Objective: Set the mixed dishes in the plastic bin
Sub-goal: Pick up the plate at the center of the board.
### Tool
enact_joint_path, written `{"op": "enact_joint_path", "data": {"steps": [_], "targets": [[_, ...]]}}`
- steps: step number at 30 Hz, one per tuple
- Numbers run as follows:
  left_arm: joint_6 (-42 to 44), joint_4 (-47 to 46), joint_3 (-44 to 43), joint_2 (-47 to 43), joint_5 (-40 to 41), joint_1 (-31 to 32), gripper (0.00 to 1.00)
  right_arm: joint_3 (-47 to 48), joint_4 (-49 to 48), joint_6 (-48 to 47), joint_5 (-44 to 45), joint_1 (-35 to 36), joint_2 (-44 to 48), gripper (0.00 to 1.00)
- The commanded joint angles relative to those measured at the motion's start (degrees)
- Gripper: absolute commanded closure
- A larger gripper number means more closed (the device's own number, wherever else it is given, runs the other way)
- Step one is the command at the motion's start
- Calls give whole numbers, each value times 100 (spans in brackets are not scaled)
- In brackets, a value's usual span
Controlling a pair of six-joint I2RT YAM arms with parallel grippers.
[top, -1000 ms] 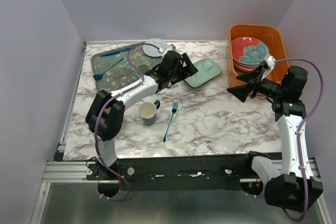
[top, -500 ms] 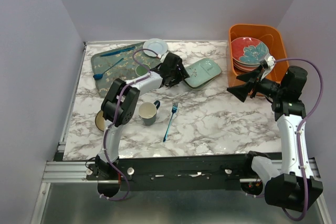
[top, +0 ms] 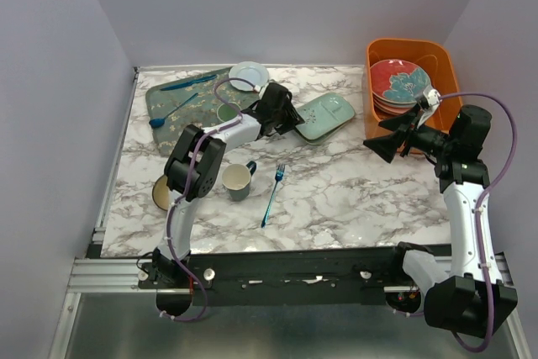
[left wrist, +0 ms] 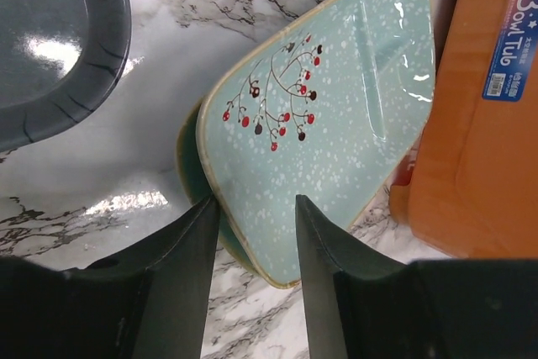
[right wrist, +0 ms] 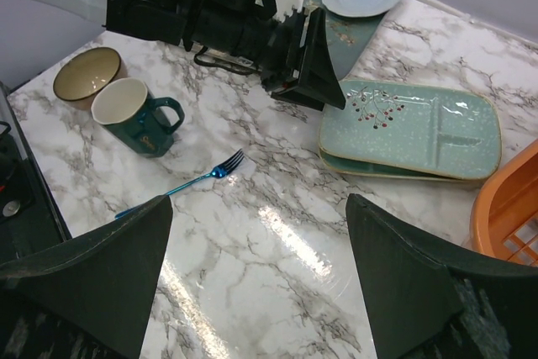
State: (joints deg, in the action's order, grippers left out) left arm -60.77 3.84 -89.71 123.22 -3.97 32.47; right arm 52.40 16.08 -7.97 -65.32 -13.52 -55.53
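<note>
Left wrist view shows the left tool (left wrist: 256,208) set astride one corner of the pale-green divided dish (left wrist: 336,115). The jaws stand partly closed, one on each side of the rim. Whether the pads already bear on the glaze cannot be told. The dish lies flat on the counter (top: 336,191) between the floral tray (top: 181,111) and the orange plastic bin (top: 408,44). A second, darker rim shows beneath it, so two dishes appear to be stacked. The principal hazard is the hold itself: a long, glazed dish taken by a single corner is likely to pivot or slide out when lifted. If only the upper dish is gripped, the lower one may be dragged across the marble or be left behind. The bin stands at the right rear corner and already holds a stack of round plates topped by the red plate with a teal flower (top: 403,81). A wide rectangular dish may therefore strike the bin wall or land hard on that stack. The right tool (top: 388,142) hovers released and empty just beside the near left corner of the bin, close to the likely transfer path, so contact between the arms is possible. The dark mug (top: 238,181) and tan bowl (top: 160,193) remain on the counter.
</note>
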Motion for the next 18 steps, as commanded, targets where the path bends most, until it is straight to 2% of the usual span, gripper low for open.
{"op": "enact_joint_path", "data": {"steps": [1,9,12,18], "targets": [[-136,-164,-222,255,-148,-30,52,-55,-70,14,89,-28,-11,8],[-373,-234,-231,413,-122,-39,56,-46,-78,41,81,-28,7,8],[-453,-330,-196,431,-96,-39,64,-46,-70,41,72,-28,24,8],[-514,-585,-47,317,-113,-47,85,-46,-69,50,63,-28,33,8]]}}
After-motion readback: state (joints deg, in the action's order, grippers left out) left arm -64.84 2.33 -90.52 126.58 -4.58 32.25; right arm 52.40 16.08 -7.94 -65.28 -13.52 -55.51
